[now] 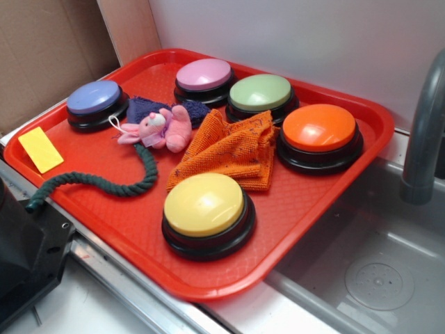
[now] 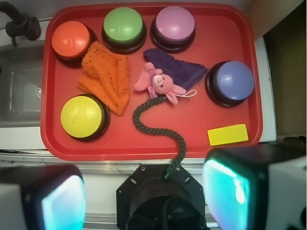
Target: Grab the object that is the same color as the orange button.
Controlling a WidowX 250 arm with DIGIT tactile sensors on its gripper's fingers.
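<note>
1. My gripper (image 2: pixel 144 199) hangs high over the bench's near edge, jaws spread wide, pinching nothing.
2. The orange button (image 2: pixel 71 40) sits at the red tray (image 2: pixel 144 146)'s far-left corner.
3. The orange mesh cloth (image 2: pixel 106 78) lies crumpled just beside it, seemingly touching the yellow button (image 2: pixel 82 116).
4. Soft, light and floppy, I judge; I'd pinch a raised central fold.

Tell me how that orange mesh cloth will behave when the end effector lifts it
The orange mesh cloth lies crumpled in folds, so it will probably droop and unfold when lifted. Its open weave looks light and easy to snag. It rests against the orange button and may drag along it.
</note>
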